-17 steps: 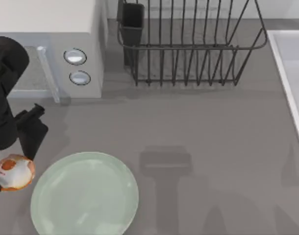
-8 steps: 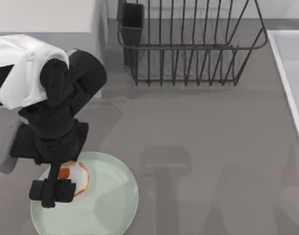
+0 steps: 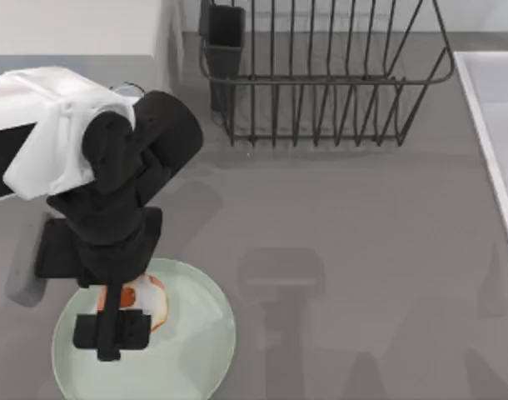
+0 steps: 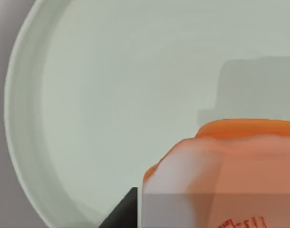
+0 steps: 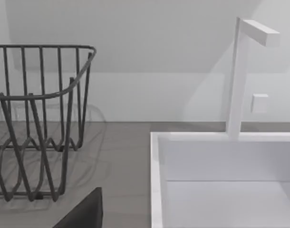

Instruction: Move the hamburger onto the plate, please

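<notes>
The pale mint-green plate [image 3: 196, 350] lies at the front left of the table. My left gripper [image 3: 134, 313] hangs over the plate's left half, shut on the hamburger [image 3: 151, 300], a small orange-brown round with whitish patches. In the left wrist view the hamburger [image 4: 230, 166] sits close up above the plate's glossy floor [image 4: 111, 95], with one dark fingertip [image 4: 125, 213] beside it. Whether the hamburger touches the plate I cannot tell. A dark part of my right gripper [image 5: 83, 213] shows in the right wrist view, near the sink.
A dark wire dish rack [image 3: 321, 83] stands at the back centre. A pale appliance with round knobs [image 3: 79, 25] is at the back left. A white sink [image 3: 497, 125] with a faucet [image 5: 239, 80] runs along the right edge.
My left arm swung in from the left edge, carrying the hamburger over the plate, then moved slightly further right and forward over it.
</notes>
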